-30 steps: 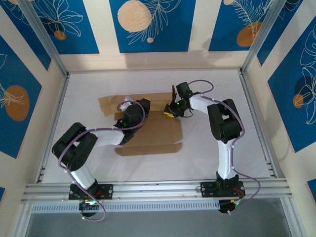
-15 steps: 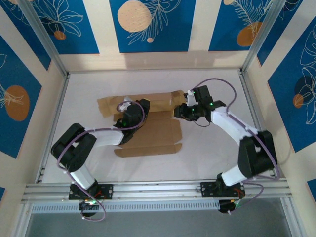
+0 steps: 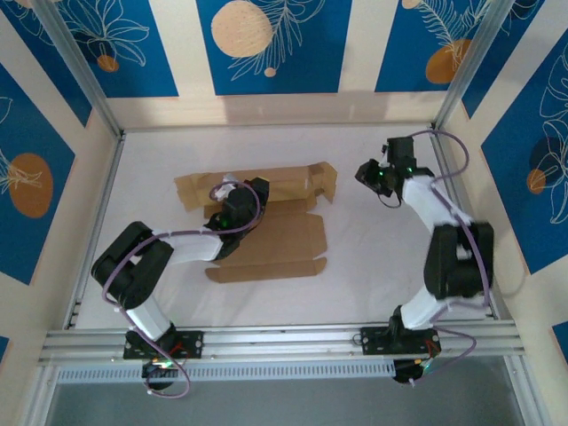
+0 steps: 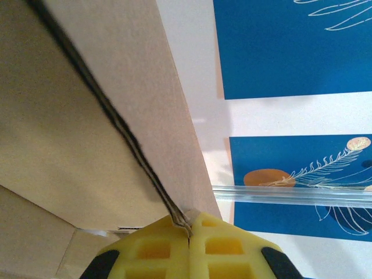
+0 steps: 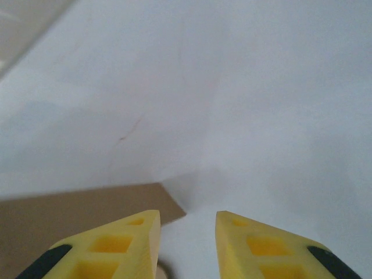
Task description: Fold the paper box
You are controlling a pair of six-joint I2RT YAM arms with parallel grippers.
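On the table (image 3: 382, 266), left jaws pinch the paper box (image 3: 284, 238).

Blue-and-cream leaf-patterned wall panels (image 3: 293, 53) are enclosing a white worktop (image 3: 373, 266) from nine through twelve to three o'clock; an aluminium rail (image 3: 284, 338) is running along six o'clock.

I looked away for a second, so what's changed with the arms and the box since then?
The right gripper left the box's right end flap and swung off to the right; its jaws stand open over the table. The left gripper stayed shut on a box fold, and the box lies where it was.
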